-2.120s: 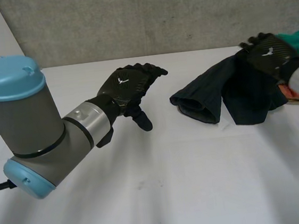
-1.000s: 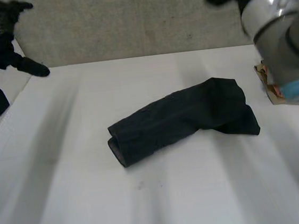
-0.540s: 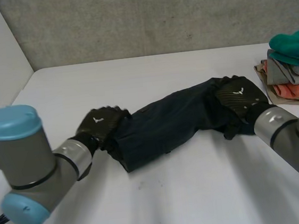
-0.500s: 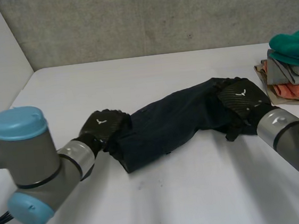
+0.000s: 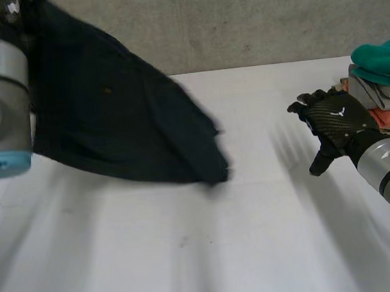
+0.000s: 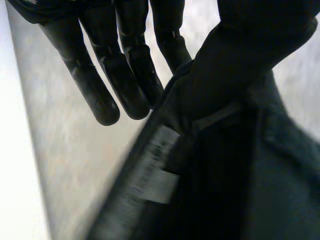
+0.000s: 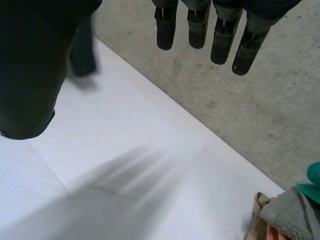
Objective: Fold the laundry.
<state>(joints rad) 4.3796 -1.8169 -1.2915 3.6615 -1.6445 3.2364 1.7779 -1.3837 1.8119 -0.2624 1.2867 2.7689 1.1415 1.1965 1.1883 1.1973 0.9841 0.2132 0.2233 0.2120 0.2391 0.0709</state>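
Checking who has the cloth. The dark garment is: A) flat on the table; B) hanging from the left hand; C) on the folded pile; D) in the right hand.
B: the garment hangs from the raised left hand, while the right hand is open and empty.

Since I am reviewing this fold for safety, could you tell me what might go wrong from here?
The left hand alone pinches the dark garment near its label, so it might slip free. The open right hand hovers close to the folded stack and could knock it.
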